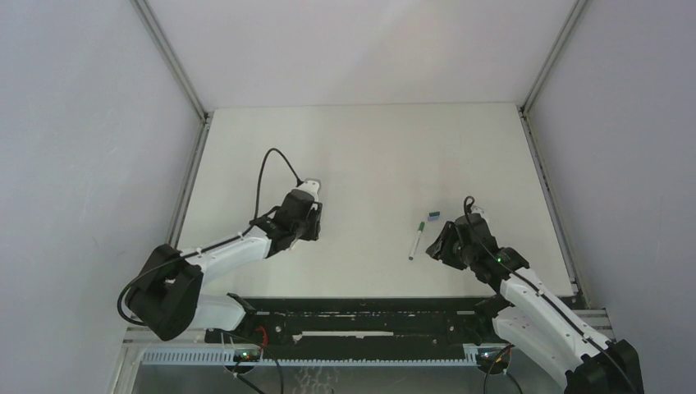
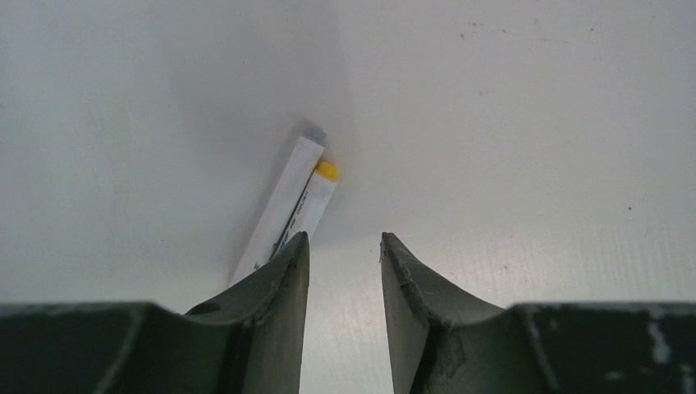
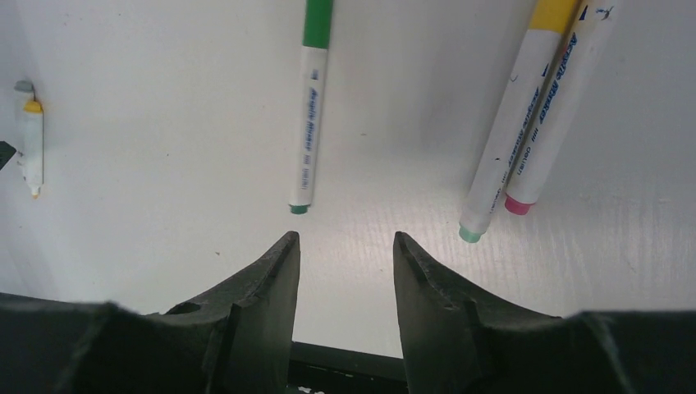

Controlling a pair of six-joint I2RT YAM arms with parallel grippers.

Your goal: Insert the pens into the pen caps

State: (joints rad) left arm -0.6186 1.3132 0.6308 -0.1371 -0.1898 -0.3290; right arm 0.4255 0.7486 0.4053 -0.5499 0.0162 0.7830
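My left gripper (image 2: 343,242) is open and empty, just above the table. Two white pens (image 2: 289,205) lie side by side just beyond its left finger (image 2: 294,254); one has a yellow end (image 2: 327,170), the other a grey end. My right gripper (image 3: 345,238) is open and empty. A white pen with a green cap (image 3: 308,107) lies just ahead of it, and also shows in the top view (image 1: 416,241). Two more white pens (image 3: 513,139) lie to the right; one has a yellow cap (image 3: 551,12), the other a pink end (image 3: 518,205). A blue cap (image 1: 432,217) lies loose.
The white table (image 1: 369,148) is boxed in by grey walls at the left, right and back. A black rail (image 1: 361,308) runs along the near edge behind both arms. The left arm (image 1: 305,217) and right arm (image 1: 443,240) are well apart.
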